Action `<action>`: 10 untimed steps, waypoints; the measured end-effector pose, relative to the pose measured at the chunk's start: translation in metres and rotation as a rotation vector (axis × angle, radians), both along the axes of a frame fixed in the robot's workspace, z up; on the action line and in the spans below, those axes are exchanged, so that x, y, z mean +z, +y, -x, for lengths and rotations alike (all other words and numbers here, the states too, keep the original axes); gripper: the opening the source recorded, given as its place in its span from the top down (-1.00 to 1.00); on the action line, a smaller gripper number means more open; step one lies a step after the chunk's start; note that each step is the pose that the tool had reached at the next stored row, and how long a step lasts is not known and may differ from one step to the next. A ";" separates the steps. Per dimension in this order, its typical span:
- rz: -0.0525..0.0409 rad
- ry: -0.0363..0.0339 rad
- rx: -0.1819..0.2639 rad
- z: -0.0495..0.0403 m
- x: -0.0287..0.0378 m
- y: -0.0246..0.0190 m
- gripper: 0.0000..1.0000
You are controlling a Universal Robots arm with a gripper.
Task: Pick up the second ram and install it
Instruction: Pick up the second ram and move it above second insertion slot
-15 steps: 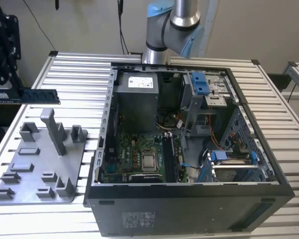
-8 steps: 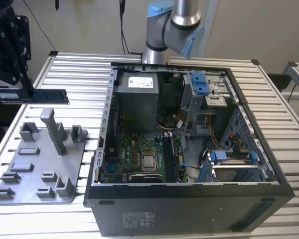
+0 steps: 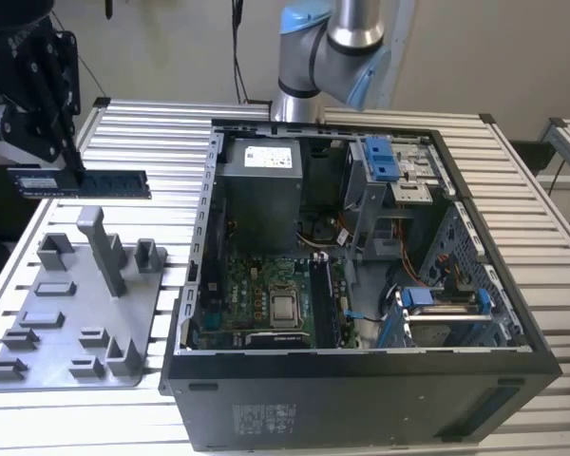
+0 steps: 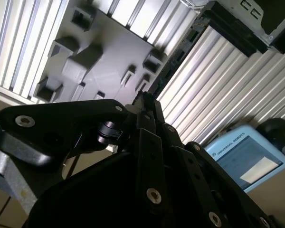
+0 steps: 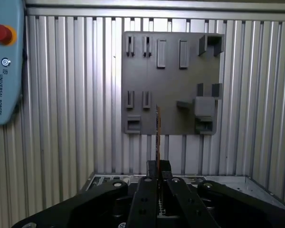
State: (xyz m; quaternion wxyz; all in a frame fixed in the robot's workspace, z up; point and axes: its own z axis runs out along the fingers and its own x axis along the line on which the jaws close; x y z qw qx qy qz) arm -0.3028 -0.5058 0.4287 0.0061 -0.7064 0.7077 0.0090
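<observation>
My gripper [image 3: 73,169] hangs at the exterior view's far left, above the table, shut on the second ram [image 3: 81,182]. The ram is a dark-blue strip with a pale label, held level and lengthwise over the grey plastic tray [image 3: 76,313]. In the first wrist view the ram [image 5: 157,135] shows edge-on, rising from between the black fingers [image 5: 147,183], with the tray [image 5: 171,71] behind it. In the second wrist view the ram [image 4: 173,59] runs on as a thin dark strip beyond the fingertips [image 4: 154,107].
The open computer case [image 3: 513,313] lies to the exterior view's right of the tray, its green motherboard [image 3: 256,294] exposed, with blue drive brackets [image 3: 382,157] at the back. The tray has upright posts [image 3: 104,247]. A teach pendant [image 5: 4,66] lies on the ribbed table [image 3: 161,123].
</observation>
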 end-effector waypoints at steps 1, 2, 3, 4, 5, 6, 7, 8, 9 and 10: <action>0.0000 -0.0001 0.000 -0.0026 0.0000 0.0000 0.72; 0.0001 0.0000 0.000 -0.0052 0.0000 0.0000 0.72; 0.0000 0.0000 0.000 -0.0079 0.0000 0.0001 0.72; 0.0001 0.0000 0.000 -0.0106 0.0000 0.0001 0.72; 0.0001 0.0000 0.000 -0.0134 0.0001 0.0001 0.72; 0.0001 0.0000 0.000 -0.0165 0.0000 0.0001 0.72; 0.0001 0.0000 0.000 -0.0194 0.0000 0.0001 0.72; 0.0001 -0.0001 0.000 -0.0224 0.0000 0.0002 0.72; 0.0001 0.0000 0.000 -0.0252 0.0000 0.0002 0.72; 0.0001 -0.0001 0.000 -0.0282 0.0000 0.0002 0.72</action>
